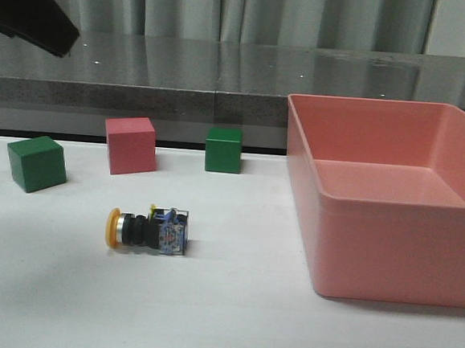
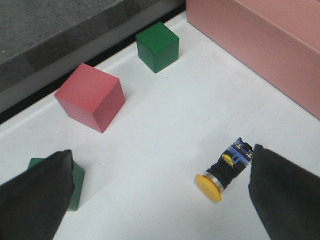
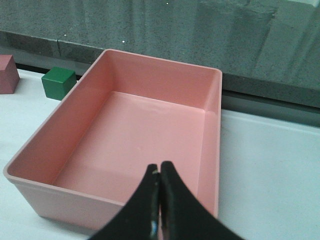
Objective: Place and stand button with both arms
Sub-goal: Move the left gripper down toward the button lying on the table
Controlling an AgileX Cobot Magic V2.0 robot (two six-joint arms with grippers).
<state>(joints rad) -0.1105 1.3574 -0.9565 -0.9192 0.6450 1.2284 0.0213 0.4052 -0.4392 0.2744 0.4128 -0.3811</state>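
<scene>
Yellow-capped and lying on its side, the button [image 1: 147,230] rests on the white surface [image 1: 220,326], cap toward the robot's left, silver ring and black body behind it, clear-blue contact block at the other end. In the left wrist view it lies between the two black fingers [image 2: 35,200] of the left tool [image 2: 160,200], closer to one of them; that tool is spread wide and holds nothing, hovering above the button without touching it. Beyond the button from the left tool stand a pink cube [image 2: 91,96] and a green cube [image 2: 158,45], apart from each other, and a second green cube [image 2: 76,187] sits just beside the other finger, partly hidden by it. The right tool [image 3: 159,175] has its fingers pressed together, gripping nothing, and hangs over the near wall of a pink bin [image 3: 45,145], whose inside shows nothing in it. To one side of that bin the right wrist view catches a green cube and a corner of the pink one. The bin stands on the same white surface, well apart from the button. Along the far edge of the surface runs a dark grey speckled ledge [image 1: 144,74], glossy on top, and behind it hang pale grey curtains [image 1: 245,10]. A black part of an arm [image 1: 32,5] shows at the upper left of the front view.
</scene>
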